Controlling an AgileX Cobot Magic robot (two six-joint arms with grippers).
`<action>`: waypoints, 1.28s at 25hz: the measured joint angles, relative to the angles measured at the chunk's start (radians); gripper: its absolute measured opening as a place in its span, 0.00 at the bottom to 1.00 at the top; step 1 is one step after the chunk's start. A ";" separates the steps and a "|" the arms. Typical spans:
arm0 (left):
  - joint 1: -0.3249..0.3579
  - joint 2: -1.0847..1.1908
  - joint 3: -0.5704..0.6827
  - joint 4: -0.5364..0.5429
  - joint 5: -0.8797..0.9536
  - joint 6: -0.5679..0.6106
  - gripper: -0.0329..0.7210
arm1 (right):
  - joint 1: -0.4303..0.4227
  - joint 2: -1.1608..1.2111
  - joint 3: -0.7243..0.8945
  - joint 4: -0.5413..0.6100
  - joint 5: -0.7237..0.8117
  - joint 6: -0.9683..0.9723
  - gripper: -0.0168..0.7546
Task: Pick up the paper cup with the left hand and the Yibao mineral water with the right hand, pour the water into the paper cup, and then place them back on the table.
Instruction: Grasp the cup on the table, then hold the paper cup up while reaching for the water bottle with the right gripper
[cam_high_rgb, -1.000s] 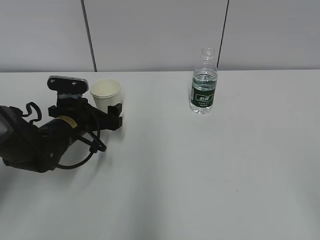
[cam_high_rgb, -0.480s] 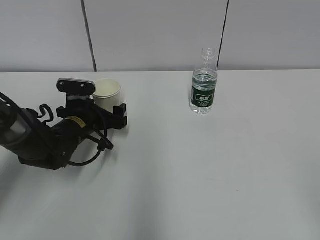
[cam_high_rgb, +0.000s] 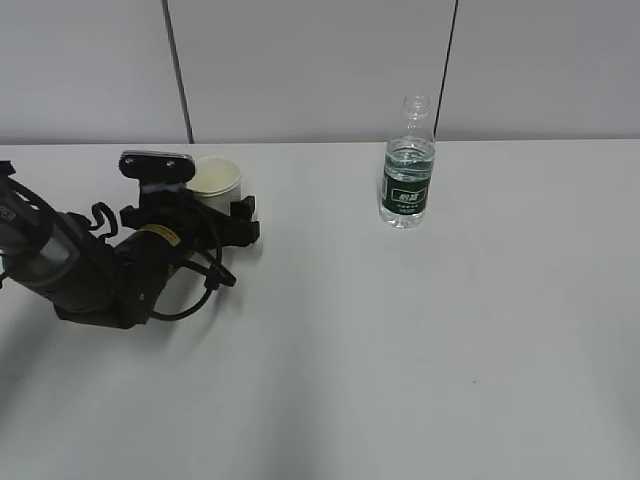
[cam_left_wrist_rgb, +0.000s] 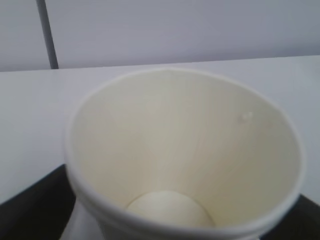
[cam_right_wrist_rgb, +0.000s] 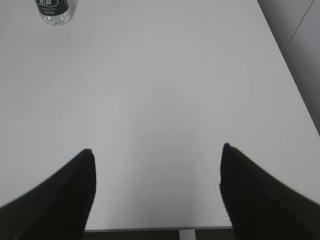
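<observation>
The paper cup (cam_high_rgb: 217, 178) stands upright and empty on the white table (cam_high_rgb: 400, 330) at the back left. My left gripper (cam_high_rgb: 215, 208) lies low on the table with the cup between its fingers; one black finger (cam_high_rgb: 245, 215) shows to the cup's right. In the left wrist view the cup (cam_left_wrist_rgb: 185, 150) fills the frame, with a sliver of table between the left finger (cam_left_wrist_rgb: 30, 205) and the cup wall, so the left gripper (cam_left_wrist_rgb: 185, 222) reads open. The Yibao mineral water (cam_high_rgb: 408, 180) stands upright at the back centre-right, also in the right wrist view (cam_right_wrist_rgb: 52, 9). My right gripper (cam_right_wrist_rgb: 156, 148) is open, empty and far from the bottle.
A grey panelled wall (cam_high_rgb: 320, 70) runs behind the table's far edge. The table's right edge (cam_right_wrist_rgb: 290, 100) and near edge (cam_right_wrist_rgb: 160, 229) show in the right wrist view. The right arm is out of the exterior view.
My left arm has slid forward and to the right along the table, bringing its fingers either side of the cup. The bottle and cup have not moved.
</observation>
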 joint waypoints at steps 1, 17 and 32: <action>0.000 0.004 0.000 0.000 0.000 0.000 0.88 | 0.000 0.000 0.000 0.000 0.000 0.000 0.76; 0.000 0.008 0.000 -0.010 -0.032 0.000 0.75 | 0.000 0.000 0.000 0.000 0.000 0.000 0.76; 0.000 0.008 0.000 -0.010 -0.044 0.000 0.63 | 0.000 0.000 0.000 0.000 0.000 0.002 0.76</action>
